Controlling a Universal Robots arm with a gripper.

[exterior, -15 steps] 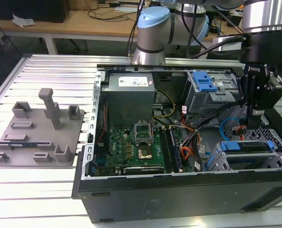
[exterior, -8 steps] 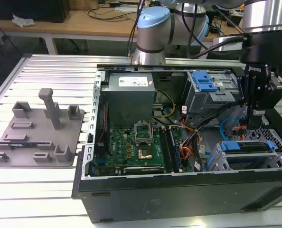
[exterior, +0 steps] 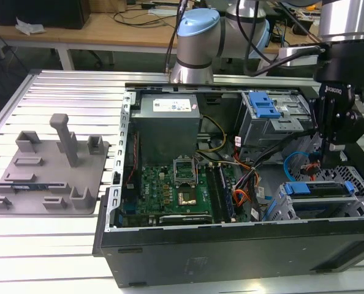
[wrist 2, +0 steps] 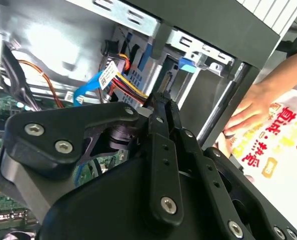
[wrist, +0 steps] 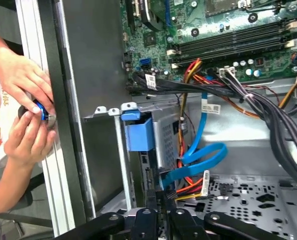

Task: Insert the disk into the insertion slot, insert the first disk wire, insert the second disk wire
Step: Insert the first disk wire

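In the exterior view the disk (exterior: pixel 320 188), in its blue carrier, lies inside the insertion slot (exterior: pixel 361 195), a silver perforated cage in the open computer case. My gripper (exterior: pixel 326 162) hangs just behind that cage. In both wrist views its fingers (wrist: pixel 158 197) (wrist 2: pixel 162 97) stand close together, shut on the dark plug of the orange, yellow and black wire bundle (wrist: pixel 186 189) (wrist 2: pixel 131 82), the first disk wire. The plug is above and just behind the carrier. The second disk wire (wrist: pixel 208 155) (exterior: pixel 290 160) (wrist 2: pixel 88 86), a flat light-blue cable, loops beside the fingers.
A taller grey bay with a blue latch (exterior: pixel 265 110), the power supply (exterior: pixel 166 122) and the motherboard (exterior: pixel 182 184) share the case. A person's hands (wrist: pixel 26 100) (wrist 2: pixel 246 112) hold a small blue and black object beyond the case. A grey fixture plate (exterior: pixel 47 165) lies at the exterior view's left.
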